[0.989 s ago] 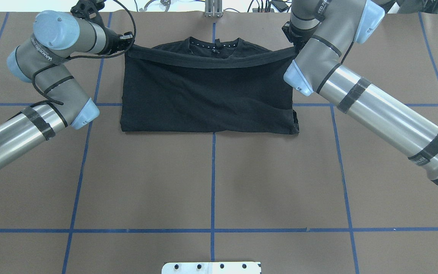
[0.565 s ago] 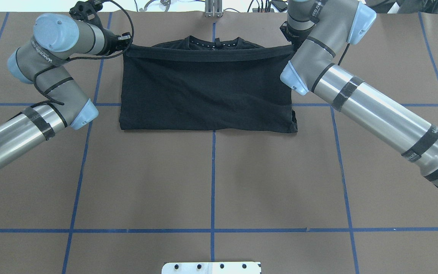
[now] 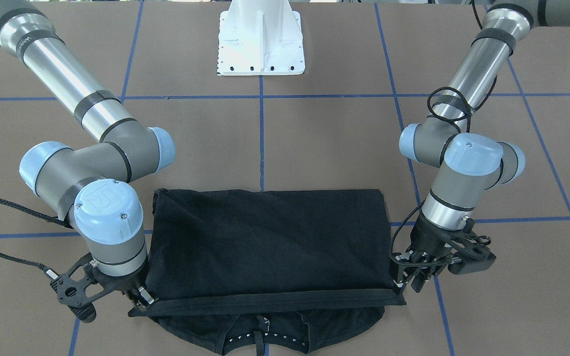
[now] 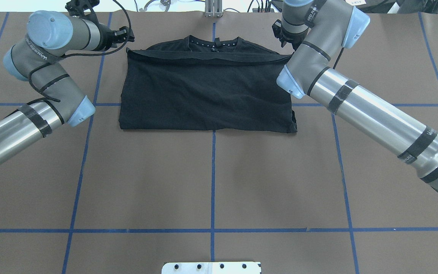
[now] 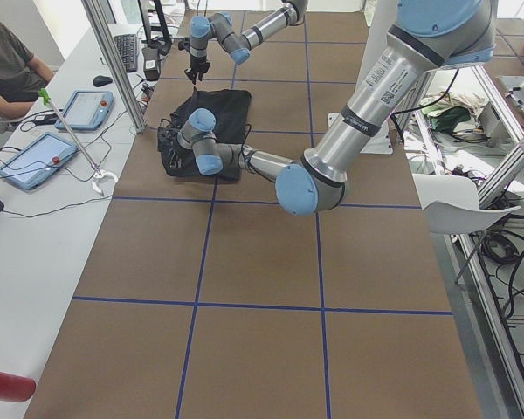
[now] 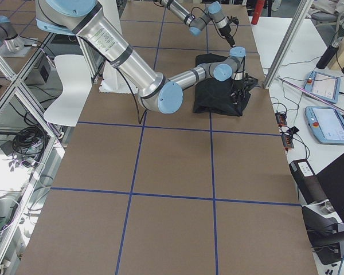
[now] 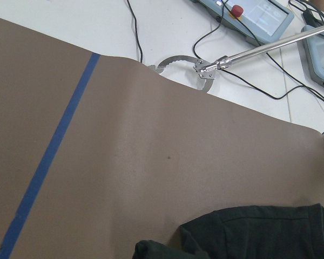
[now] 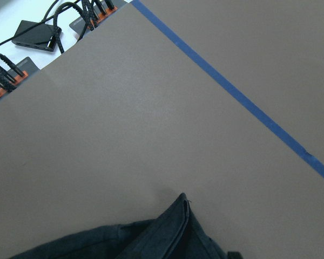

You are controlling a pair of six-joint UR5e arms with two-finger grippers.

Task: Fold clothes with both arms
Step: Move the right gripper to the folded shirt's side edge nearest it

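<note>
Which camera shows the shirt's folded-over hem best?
Exterior front-facing: the hem of the T-shirt shows end to end. Overhead, the right arm covers one end; side views show it tiny; wrist views only corners.

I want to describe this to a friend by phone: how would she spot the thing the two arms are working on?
On the brown table, look at the side far from the white pedestal, between the left gripper and the right gripper. A black T-shirt lies there folded into a rectangle, its collar peeking past the folded-over hem; it is the only cloth on the table.
</note>
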